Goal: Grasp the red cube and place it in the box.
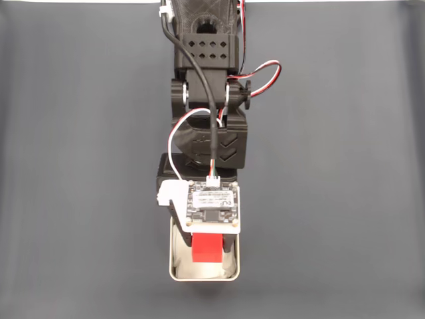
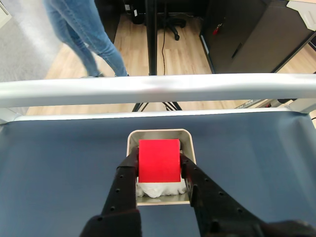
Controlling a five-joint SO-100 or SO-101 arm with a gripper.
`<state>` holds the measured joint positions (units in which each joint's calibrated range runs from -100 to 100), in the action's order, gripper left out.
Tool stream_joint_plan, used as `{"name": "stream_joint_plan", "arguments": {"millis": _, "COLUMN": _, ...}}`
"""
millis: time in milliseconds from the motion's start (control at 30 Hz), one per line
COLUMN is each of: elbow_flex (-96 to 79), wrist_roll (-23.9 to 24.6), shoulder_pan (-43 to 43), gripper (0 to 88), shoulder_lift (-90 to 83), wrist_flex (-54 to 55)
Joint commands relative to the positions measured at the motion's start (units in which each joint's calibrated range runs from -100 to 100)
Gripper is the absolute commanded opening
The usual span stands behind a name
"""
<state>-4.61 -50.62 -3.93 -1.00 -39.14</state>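
Tool [image 2: 158,160] clamped on red cube [image 2: 158,160], inside box [image 2: 132,143] rim.

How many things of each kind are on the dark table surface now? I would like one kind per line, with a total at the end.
Red cube: 1, held between the fingers of the gripper, over the box
Box: 1, pale rim, white lining
Total: 2

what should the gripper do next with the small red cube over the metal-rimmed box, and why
Probably open the gripper: its fingers clamp the small bright red cube, which already sits inside the rim of the square metal-rimmed box, above its white lining.
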Motion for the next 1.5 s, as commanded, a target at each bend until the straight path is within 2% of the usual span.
{"name": "stream_joint_plan", "arguments": {"millis": 0, "elbow_flex": 0.87, "wrist_roll": -0.05, "shoulder_pan": -0.61, "gripper": 9.4, "shoulder_lift": -0.47, "wrist_flex": 1.68}}
{"name": "stream_joint_plan", "arguments": {"millis": 300, "elbow_flex": 0.96, "wrist_roll": -0.20, "shoulder_pan": -0.61, "gripper": 12.2, "shoulder_lift": -0.21, "wrist_flex": 1.85}}
{"name": "stream_joint_plan", "arguments": {"millis": 433, "elbow_flex": 0.96, "wrist_roll": 0.00, "shoulder_pan": -0.68, "gripper": 31.9, "shoulder_lift": -0.30, "wrist_flex": 1.68}}
{"name": "stream_joint_plan", "arguments": {"millis": 600, "elbow_flex": 0.96, "wrist_roll": -0.34, "shoulder_pan": -0.68, "gripper": 41.3, "shoulder_lift": -0.47, "wrist_flex": 1.85}}
{"name": "stream_joint_plan", "arguments": {"millis": 1467, "elbow_flex": 0.60, "wrist_roll": -0.05, "shoulder_pan": -0.33, "gripper": 43.7, "shoulder_lift": -0.99, "wrist_flex": 2.58}}
